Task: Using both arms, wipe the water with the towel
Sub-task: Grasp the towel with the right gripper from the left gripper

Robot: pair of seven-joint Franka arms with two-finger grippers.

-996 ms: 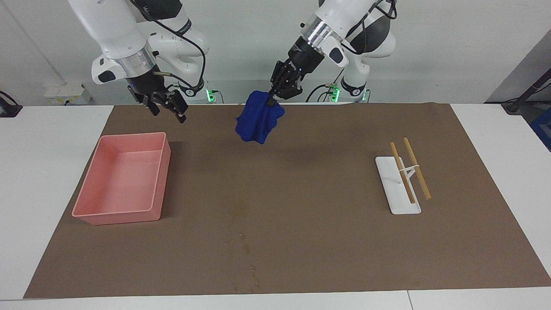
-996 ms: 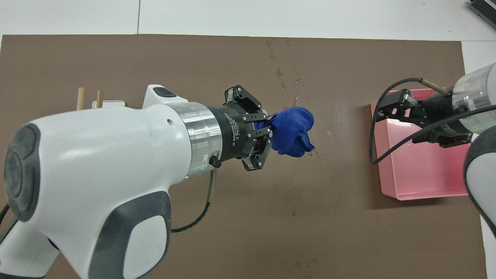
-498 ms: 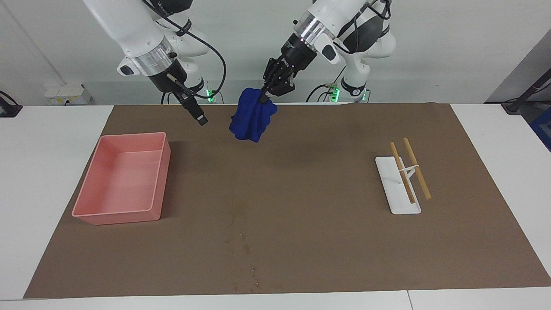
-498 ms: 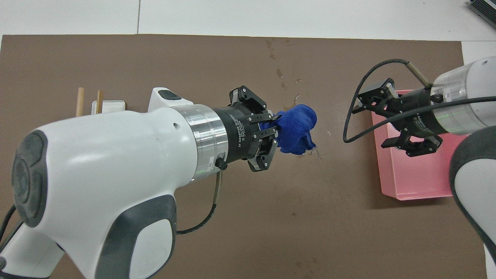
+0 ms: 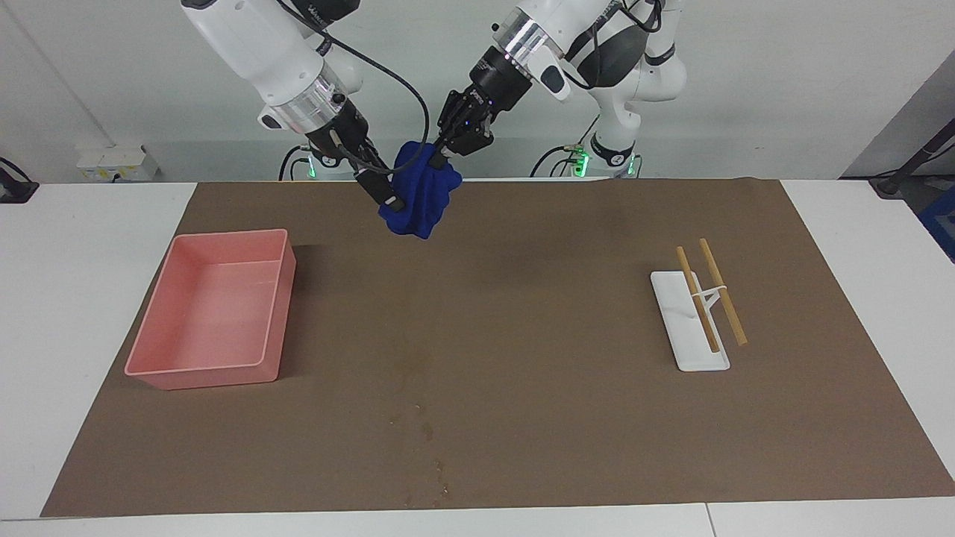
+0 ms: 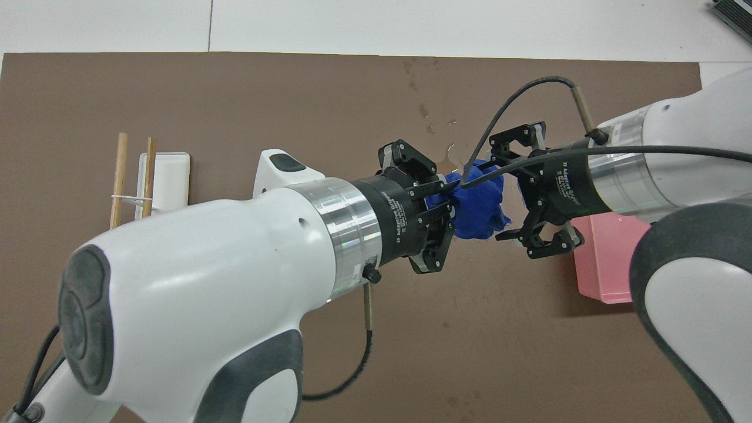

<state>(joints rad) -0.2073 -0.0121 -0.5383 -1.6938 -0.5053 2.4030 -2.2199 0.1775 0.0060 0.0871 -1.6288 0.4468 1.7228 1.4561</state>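
Since the earlier pictures the right gripper (image 5: 386, 195) has swung away from above the pink tray (image 5: 216, 309) toward the middle of the mat and now sits right against the towel (image 5: 418, 195), which the left gripper (image 5: 440, 158) has carried slightly higher and toward the right arm's end.

The left gripper is pinched onto the top of the towel, so the blue bundle hangs below it, clear of the brown mat (image 5: 522, 335) and over the strip of it nearest the robots. The right gripper's fingers are spread wide, one on either side of the hanging cloth in the overhead view, not yet pressed together. The towel's long axis runs downward from the left gripper, and the right gripper meets it from the side, about halfway down. A handover or a two-handed stretch probably turns on that.

The water (image 5: 425, 429) lies well apart from both grippers, farther from the robots, near the mat's edge. Its outline is hard to make out; only a faint darker patch and some specks show. Whether the right fingers actually touch the cloth I cannot tell.
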